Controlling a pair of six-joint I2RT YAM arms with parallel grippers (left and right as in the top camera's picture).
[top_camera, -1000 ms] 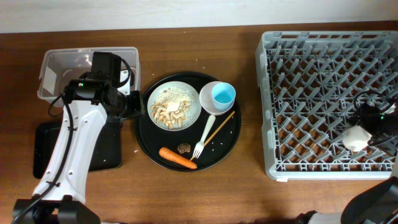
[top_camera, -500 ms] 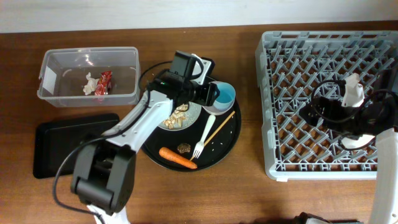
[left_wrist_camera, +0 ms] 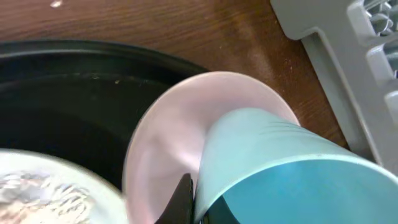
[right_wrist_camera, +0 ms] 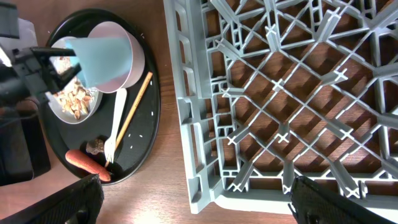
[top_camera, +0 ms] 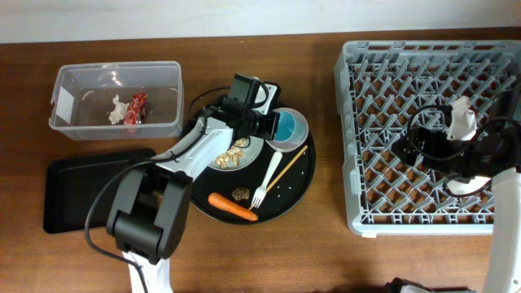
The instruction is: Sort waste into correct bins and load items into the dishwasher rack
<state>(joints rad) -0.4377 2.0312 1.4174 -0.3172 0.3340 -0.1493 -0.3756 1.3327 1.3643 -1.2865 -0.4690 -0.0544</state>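
My left gripper (top_camera: 270,124) is shut on the wall of the blue-tinted cup (top_camera: 291,124), which sits tilted in the pale pink bowl (top_camera: 281,139); the left wrist view shows its fingers (left_wrist_camera: 199,205) on either side of the cup (left_wrist_camera: 280,168) wall. The white plate (top_camera: 230,140) holds beige food scraps. The white fork (top_camera: 267,175), wooden stick (top_camera: 286,165), carrot (top_camera: 232,206) and brown lump (top_camera: 240,194) lie nearby. The clear tub (top_camera: 81,126) holds tissue (top_camera: 117,108) and the red wrapper (top_camera: 136,108). My right gripper (top_camera: 431,150) is open and empty over the grey rack (top_camera: 407,73).
The plate, bowl, fork and waste all lie on a large round black tray (top_camera: 195,191). A shallow black rectangular tray (top_camera: 81,191) sits in front of the tub. The right wrist view shows the rack's front-left corner (right_wrist_camera: 205,193) and bare wooden table beside it.
My left arm has swung from over the clear tub to the blue cup and closed on it. My right arm has moved from the rack's right edge in over the rack.
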